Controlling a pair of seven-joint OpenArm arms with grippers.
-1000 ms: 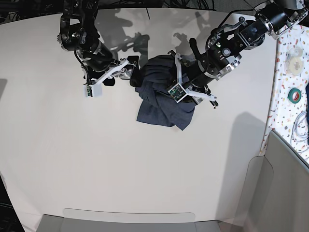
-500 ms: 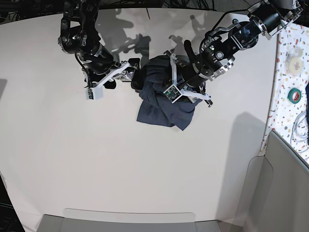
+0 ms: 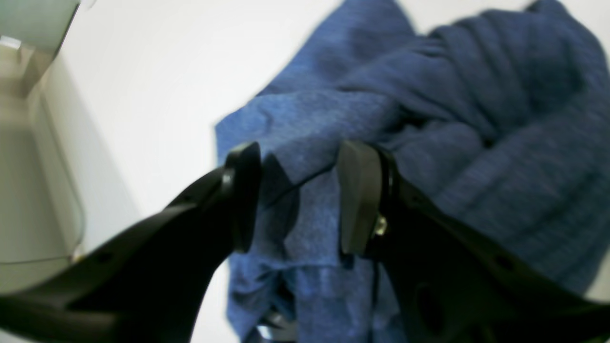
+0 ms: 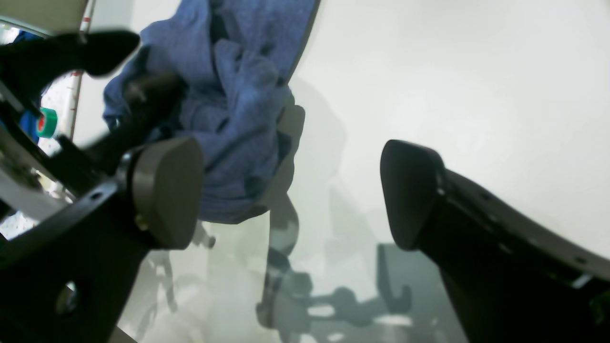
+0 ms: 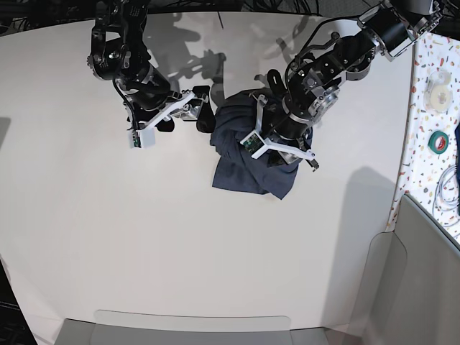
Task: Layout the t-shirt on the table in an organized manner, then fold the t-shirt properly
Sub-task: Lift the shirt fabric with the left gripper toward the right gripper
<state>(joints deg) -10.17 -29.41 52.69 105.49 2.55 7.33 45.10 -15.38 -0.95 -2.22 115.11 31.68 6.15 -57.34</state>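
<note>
Left claw (image 3: 298,197) has its fingers partly apart with a fold of cloth between them. Right claw (image 4: 290,195) is spread wide, holding nothing, both arms reaching inward.

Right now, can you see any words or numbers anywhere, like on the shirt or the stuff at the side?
No text can be read in any view.
The t-shirt is bunched up, so no lettering shows on it.
The green roll on the speckled strip is too small to show any label.
The small boards on the wrist cameras are too small to read.
</note>
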